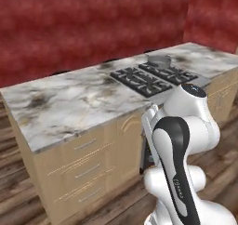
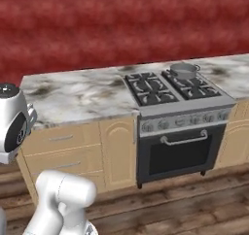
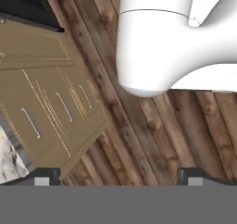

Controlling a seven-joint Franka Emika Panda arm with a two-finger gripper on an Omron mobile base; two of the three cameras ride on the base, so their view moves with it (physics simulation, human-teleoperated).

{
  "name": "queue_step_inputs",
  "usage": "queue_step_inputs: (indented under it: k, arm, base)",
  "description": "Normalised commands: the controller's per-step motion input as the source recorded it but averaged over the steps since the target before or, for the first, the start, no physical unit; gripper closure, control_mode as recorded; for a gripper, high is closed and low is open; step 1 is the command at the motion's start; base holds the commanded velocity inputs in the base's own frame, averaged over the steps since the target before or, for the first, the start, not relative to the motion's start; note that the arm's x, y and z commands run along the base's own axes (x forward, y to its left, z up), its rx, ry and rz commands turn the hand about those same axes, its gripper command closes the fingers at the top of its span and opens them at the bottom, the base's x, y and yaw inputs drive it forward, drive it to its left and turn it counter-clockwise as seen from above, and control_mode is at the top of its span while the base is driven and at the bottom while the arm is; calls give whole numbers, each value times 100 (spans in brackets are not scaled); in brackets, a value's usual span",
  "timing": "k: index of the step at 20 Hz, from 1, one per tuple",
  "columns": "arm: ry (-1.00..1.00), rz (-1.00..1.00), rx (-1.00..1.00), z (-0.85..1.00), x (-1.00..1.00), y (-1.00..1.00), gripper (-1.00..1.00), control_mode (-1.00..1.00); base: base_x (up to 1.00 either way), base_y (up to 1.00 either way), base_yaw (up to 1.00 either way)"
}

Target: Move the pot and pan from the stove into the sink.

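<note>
The pot [image 1: 158,60] [image 2: 184,70], short, grey and two-handled, stands on the back right burner of the stove [image 1: 149,83] [image 2: 181,113]. The stove is a dark four-burner range with black grates and an oven door below. The pan and the sink are out of view. In the hand view my gripper [image 3: 119,176] is open, its dark fingertips [image 3: 46,175] set wide apart with nothing between them. It points down at the wooden floor [image 3: 152,130], high in front of the cabinets and well short of the stove.
A marbled white counter [image 1: 69,103] [image 2: 78,95] runs left of the stove, over tan drawers [image 1: 86,166] [image 3: 46,107]. A red wall [image 2: 121,30] stands behind it. More counter continues right of the stove [image 1: 214,61].
</note>
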Motion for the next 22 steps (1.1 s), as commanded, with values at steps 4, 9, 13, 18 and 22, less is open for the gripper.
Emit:
queue_step_inputs:
  k: [4,9,13,18,22]
  arm:
    - [0,0,0,0,0,0,-100,100]
    - [0,0,0,0,0,0,-100,100]
    - [0,0,0,0,0,0,-100,100]
    - [0,0,0,0,0,0,-100,100]
    - [0,0,0,0,0,0,-100,100]
  base:
    - [-12,0,49]
    - [-10,0,48]
    - [-10,0,48]
    - [-10,0,48]
    - [-8,-4,44]
